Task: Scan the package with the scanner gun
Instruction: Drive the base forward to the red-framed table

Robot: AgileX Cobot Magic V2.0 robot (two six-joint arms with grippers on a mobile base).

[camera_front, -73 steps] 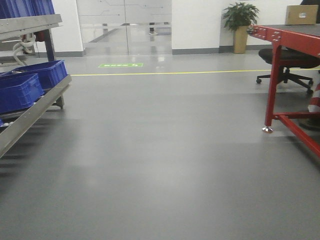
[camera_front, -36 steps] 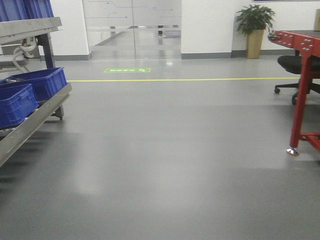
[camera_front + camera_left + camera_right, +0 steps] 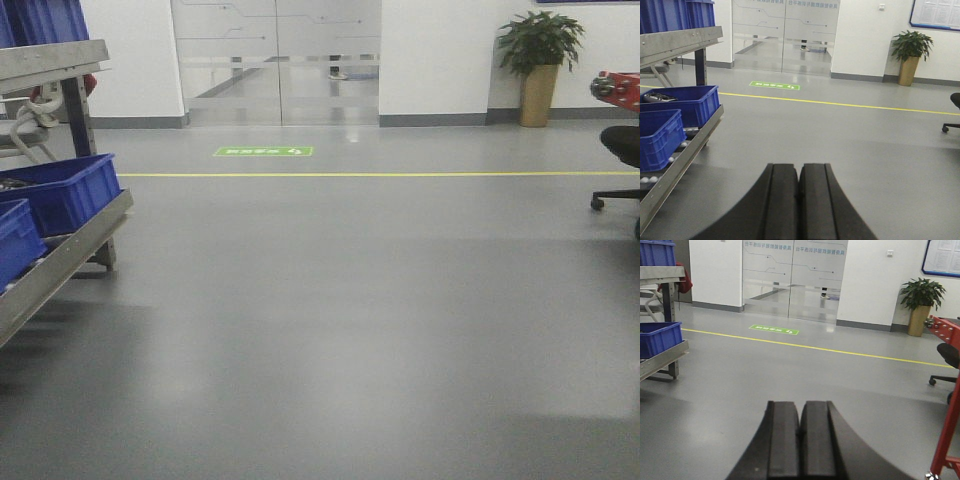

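The package and the scanner gun are out of view in every frame. In the left wrist view my left gripper point(image 3: 799, 167) points out over bare grey floor, its two black fingers pressed together with nothing between them. My right gripper point(image 3: 800, 405) in the right wrist view is likewise shut and empty, facing the same open floor. Neither gripper appears in the front view.
A metal roller rack point(image 3: 62, 258) with blue crates point(image 3: 66, 190) runs along the left. A red table frame point(image 3: 949, 405) and a black office chair point(image 3: 622, 150) stand at the right. Ahead are a yellow floor line point(image 3: 380, 174), glass doors point(image 3: 280, 60) and a potted plant point(image 3: 540, 60).
The front view has moved forward: the red table and chair slid toward the right edge, the rack and crates shifted left, and the cardboard box on the table left the frame.
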